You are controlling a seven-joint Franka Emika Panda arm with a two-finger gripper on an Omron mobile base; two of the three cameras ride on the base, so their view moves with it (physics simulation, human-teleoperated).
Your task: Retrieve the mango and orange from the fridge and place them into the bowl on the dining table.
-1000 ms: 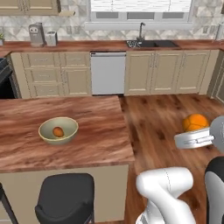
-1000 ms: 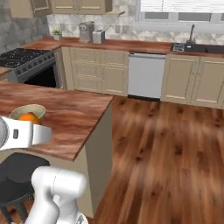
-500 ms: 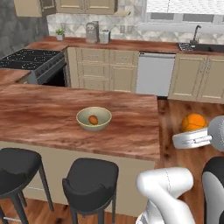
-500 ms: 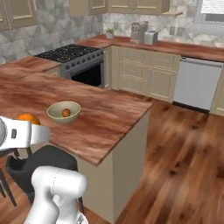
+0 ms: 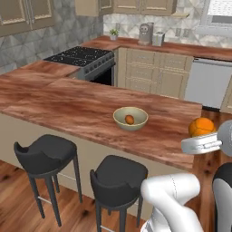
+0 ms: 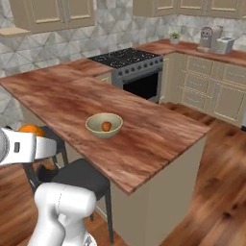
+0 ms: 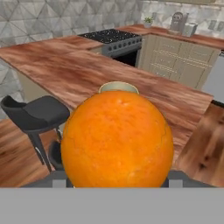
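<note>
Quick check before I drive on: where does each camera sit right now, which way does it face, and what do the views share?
Left base view: behind the arm on its left, facing the dining table and bowl; white arm lower right, claw holding the orange.
Right base view: behind on its right, facing the same table; arm lower left.
Hand view: on the hand, facing along the claw; the orange blocks the lower middle of it, bowl rim above.
Shared: table, bowl, stove, stools.

You get no readable text here: no labels, brands, numbers or signs on the cabinets, the stove, the small appliances on the far worktop, the bowl or the fruit. Surfaces are plain or just patterned.
</note>
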